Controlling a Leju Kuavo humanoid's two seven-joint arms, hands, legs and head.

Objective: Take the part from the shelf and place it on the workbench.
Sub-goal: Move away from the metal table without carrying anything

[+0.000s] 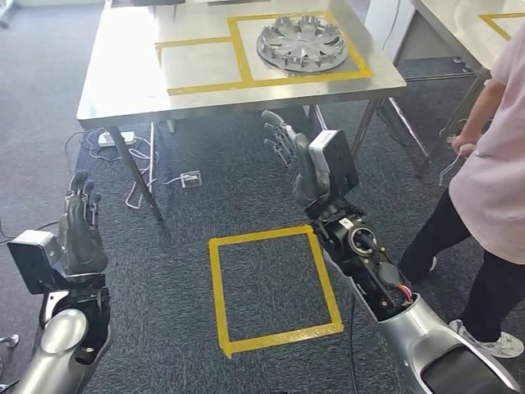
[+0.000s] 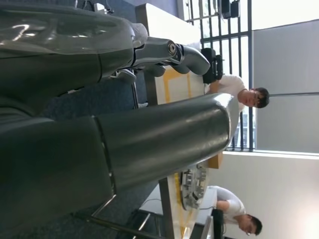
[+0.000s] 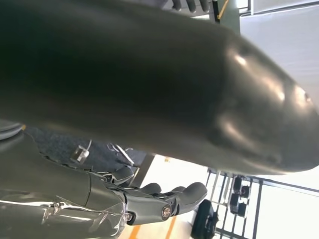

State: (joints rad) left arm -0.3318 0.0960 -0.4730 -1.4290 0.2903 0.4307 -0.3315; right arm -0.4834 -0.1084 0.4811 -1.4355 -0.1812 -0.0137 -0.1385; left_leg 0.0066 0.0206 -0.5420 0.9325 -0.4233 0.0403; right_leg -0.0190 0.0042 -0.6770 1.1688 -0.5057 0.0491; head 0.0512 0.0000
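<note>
Part: the round silver-grey spoked wheel-cover disc (image 1: 303, 44) lies flat inside the yellow-taped rectangle (image 1: 241, 57) on the steel surface (image 1: 124, 78), resting on it and touched by neither hand.
Right hand: the right hand (image 1: 291, 152) is raised in front of the surface's near edge, fingers spread apart and holding nothing; it hangs below and short of the disc.
Left hand: the left hand (image 1: 80, 226) is low at the robot's side, fingers loosely apart, nothing in it.
Floor: a yellow tape square (image 1: 274, 287) marks the dark carpet just before the robot.
Bystander: a person in a pale pink top (image 1: 495, 180) stands to the right, near the right arm.
Step in hand: judging by the disc already on the surface, the placing looks done and the release complete.
Next move: most likely turning the body to the right, away from the table, with both arms still, minding the person close by.
</note>
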